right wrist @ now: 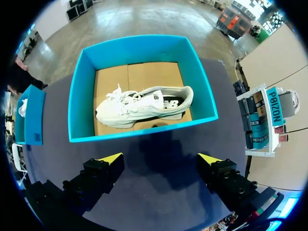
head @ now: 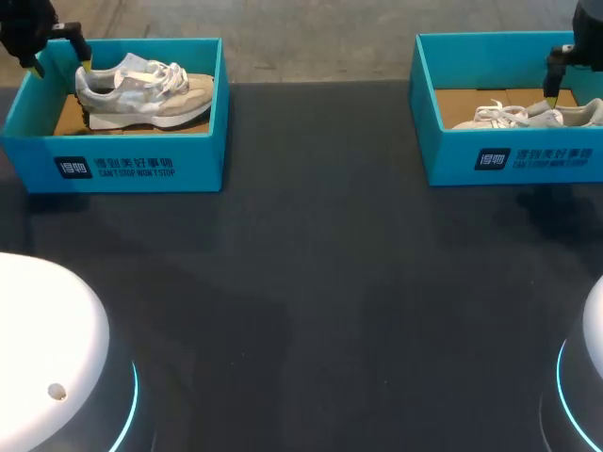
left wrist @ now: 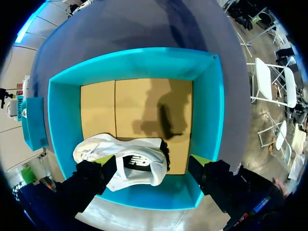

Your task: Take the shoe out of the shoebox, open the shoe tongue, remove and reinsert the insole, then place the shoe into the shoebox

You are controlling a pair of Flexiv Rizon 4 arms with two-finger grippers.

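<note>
Two teal shoeboxes stand at the table's far side. The left shoebox (head: 132, 165) (left wrist: 62, 120) holds a grey and beige shoe (head: 146, 89) (left wrist: 139, 149) standing on its sole. My left gripper (head: 61, 66) (left wrist: 151, 161) hangs open above that shoe's heel end, one fingertip over the shoe and the other over the box wall, touching nothing. The right shoebox (head: 509, 155) (right wrist: 82, 96) holds a white shoe (head: 528, 115) (right wrist: 144, 106). My right gripper (head: 549, 97) (right wrist: 160, 158) is open high above this box's near side, empty.
The dark table (head: 330, 301) stretches wide between and in front of the boxes. My arms' white rounded bases (head: 47, 348) (head: 589, 377) sit at the near corners. Each wrist view also catches the other box (left wrist: 33, 122) (right wrist: 31, 115) off to the side.
</note>
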